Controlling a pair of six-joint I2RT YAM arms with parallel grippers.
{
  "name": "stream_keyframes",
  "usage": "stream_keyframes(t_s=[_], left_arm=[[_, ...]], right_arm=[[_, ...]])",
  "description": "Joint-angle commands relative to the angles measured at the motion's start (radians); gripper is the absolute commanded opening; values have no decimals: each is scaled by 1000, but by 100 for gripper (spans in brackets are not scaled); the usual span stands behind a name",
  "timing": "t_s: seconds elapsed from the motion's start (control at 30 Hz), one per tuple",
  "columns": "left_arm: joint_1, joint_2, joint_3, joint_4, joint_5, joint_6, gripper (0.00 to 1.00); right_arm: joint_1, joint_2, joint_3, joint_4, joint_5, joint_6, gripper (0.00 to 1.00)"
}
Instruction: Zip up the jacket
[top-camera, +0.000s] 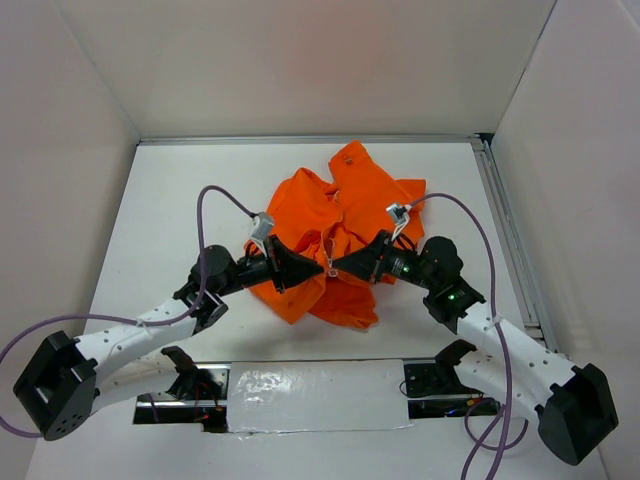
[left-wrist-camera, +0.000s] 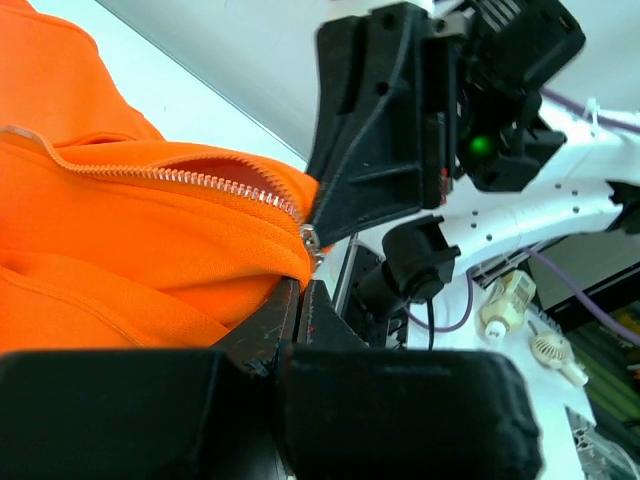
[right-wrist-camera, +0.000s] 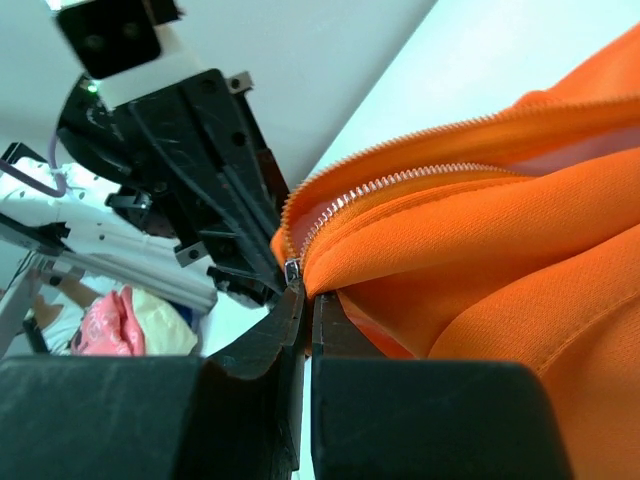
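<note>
While the jacket (top-camera: 340, 225) lies crumpled on the bench (top-camera: 180, 200), left fingers (left-wrist-camera: 270, 320) and right fingers (right-wrist-camera: 270, 340) pinch its hem beside the slider (right-wrist-camera: 291, 270) (teeth gaping above); zipping looks barely begun.

surface: white table (top-camera: 180, 200) | walls (top-camera: 300, 60): plain white, three sides | light: soft, even

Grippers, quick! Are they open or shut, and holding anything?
Left gripper: shut, pinching the jacket beside its zipper.
Right gripper: shut, pinching the jacket too.
</note>
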Motion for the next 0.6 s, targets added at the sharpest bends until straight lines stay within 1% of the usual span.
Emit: stream_keyframes(t_s=[0.0, 0.07, 0.1, 0.17, 0.23, 0.3, 0.33, 0.37, 0.4, 0.47, 0.5, 0.57], left_arm=[[-39, -75, -37, -39, 81, 57, 0], [-40, -84, -40, -44, 73, 61, 0], [-40, -86, -34, -64, 41, 44, 0], [-40, -73, -18, -85, 10, 43, 0], [-39, -44, 0, -97, -8, 35, 0], [-34, -24, 12, -97, -21, 11, 0], [-34, -18, 17, -96, -31, 1, 0], [-30, -7, 25, -96, -42, -28, 0], [-27, -3, 29, -100, -54, -35, 0], [-22, 8, 37, -104, -76, -78, 0], [-19, 10, 40, -98, -77, -86, 0], [-16, 19, 54, -94, -99, -118, 0]], right_arm=[[-36, 4, 93, -4, 80, -31, 0], [-38, 22, 94, -16, 67, -44, 0], [-36, 32, 112, -53, 10, -86, 0], [-21, 58, 132, -110, -31, -114, 0], [2, 59, 141, -173, -16, -153, 0], [31, 41, 127, -206, 34, -165, 7], [36, 32, 123, -210, 40, -170, 18], [38, 17, 112, -219, 44, -173, 23], [39, 3, 109, -222, 51, -174, 32], [39, -2, 104, -233, 53, -185, 39], [41, -5, 104, -246, 56, -188, 47], [44, -2, 103, -262, 56, -193, 54]])
